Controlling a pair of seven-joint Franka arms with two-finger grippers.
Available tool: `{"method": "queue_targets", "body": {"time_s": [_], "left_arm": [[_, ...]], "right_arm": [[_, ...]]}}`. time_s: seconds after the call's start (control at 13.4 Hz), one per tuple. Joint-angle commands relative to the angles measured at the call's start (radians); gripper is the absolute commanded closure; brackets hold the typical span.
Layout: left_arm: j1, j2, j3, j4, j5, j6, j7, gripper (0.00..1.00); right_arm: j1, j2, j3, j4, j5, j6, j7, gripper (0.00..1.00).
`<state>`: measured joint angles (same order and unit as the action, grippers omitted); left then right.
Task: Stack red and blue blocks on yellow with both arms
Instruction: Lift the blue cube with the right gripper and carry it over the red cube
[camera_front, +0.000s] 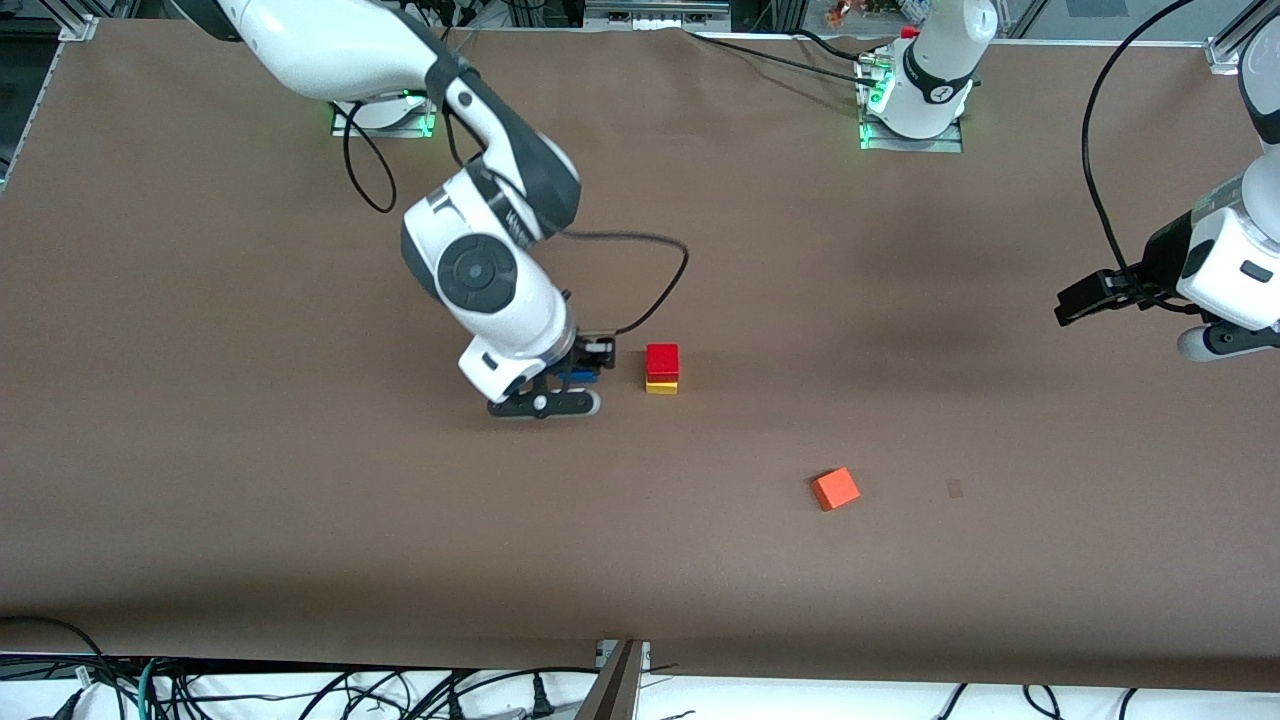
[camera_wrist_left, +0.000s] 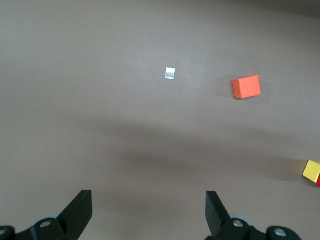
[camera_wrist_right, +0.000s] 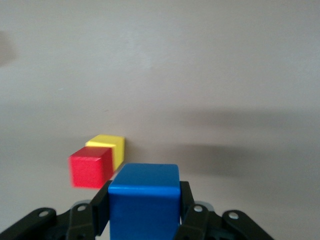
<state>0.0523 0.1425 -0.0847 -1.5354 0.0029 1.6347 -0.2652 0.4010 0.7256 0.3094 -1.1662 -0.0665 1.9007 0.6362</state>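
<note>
The right gripper (camera_wrist_right: 144, 220) pinches the blue block (camera_wrist_right: 144, 200) beside the red block (camera_front: 662, 359), which sits on the yellow block (camera_front: 661, 387); the left gripper (camera_wrist_left: 149, 215) waits, spread.

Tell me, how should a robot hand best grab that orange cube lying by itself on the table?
From straight above, fingers closing on two opposite flat side faces of the orange cube. It lies flat on the table with nothing beside it, but turned at an angle, so the gripper would probably need to rotate to match its faces.

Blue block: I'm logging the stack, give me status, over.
Right end effector shut on blue block, beside the stack. Red block sits on yellow block. Left end effector open, waiting. Orange block well clear.
</note>
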Motion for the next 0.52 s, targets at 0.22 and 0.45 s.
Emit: {"method": "queue_targets", "body": {"time_s": [0.22, 0.45], "left_arm": [[0.003, 0.015, 0.000, 0.034, -0.009, -0.004, 0.017, 0.00], [0.003, 0.019, 0.000, 0.040, -0.009, -0.004, 0.017, 0.00]], "right_arm": [[0.145, 0.046, -0.022, 0.036, -0.041, 0.078, 0.152, 0.57], [0.203, 0.073, -0.076, 0.036, -0.053, 0.142, 0.154, 0.56]]}}
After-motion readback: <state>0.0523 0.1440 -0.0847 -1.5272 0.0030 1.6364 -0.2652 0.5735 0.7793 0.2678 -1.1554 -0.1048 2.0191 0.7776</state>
